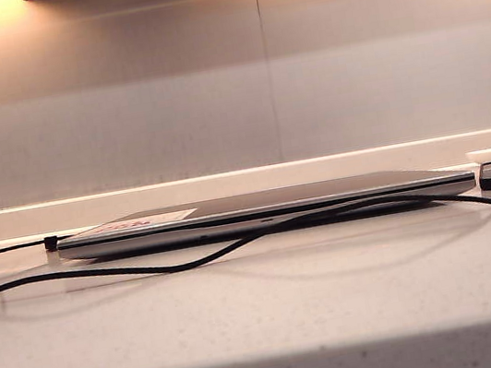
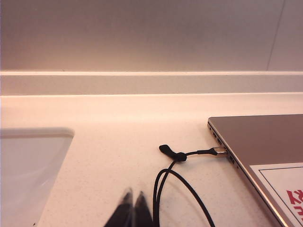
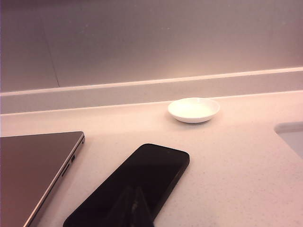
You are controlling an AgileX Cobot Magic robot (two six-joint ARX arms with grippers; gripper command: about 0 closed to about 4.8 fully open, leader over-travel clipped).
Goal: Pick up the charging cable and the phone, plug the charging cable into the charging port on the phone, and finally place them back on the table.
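Black charging cable (image 1: 193,262), black phone (image 3: 132,187), silver laptop (image 1: 259,210), white dish (image 3: 194,109), pale, seemingly speckled desk (image 1: 266,311).

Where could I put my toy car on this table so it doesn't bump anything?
The wide bare front strip of the table, this side of the cable, is freest. There is also room between the phone and the white dish. It is crowded by the laptop, where the cable plugs in.
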